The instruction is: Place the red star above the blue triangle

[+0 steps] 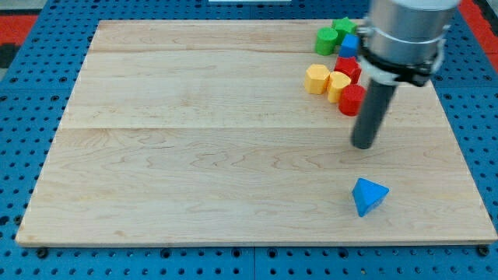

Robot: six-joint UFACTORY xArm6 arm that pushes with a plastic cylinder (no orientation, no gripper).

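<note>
At the right of the frame, my tip (363, 145) rests on the wooden surface (194, 155), just below the cluster of blocks in the upper right and well above the blue triangle (369, 195), which sits alone in the lower right. There is no claw on this arm, only the straight dark rod, so nothing is grasped or released. Just up and to the left of the tip lies a red block (352, 99), partly hidden by the rod; a second red block (348, 68) sits above it, and I cannot tell which of the two is the star. To their left are two yellow blocks (317, 78) and (338, 85), touching one another. Higher up are two green blocks (327, 40) and (343, 29), with a small blue block (349, 45) beside them, partly covered by the arm.
</note>
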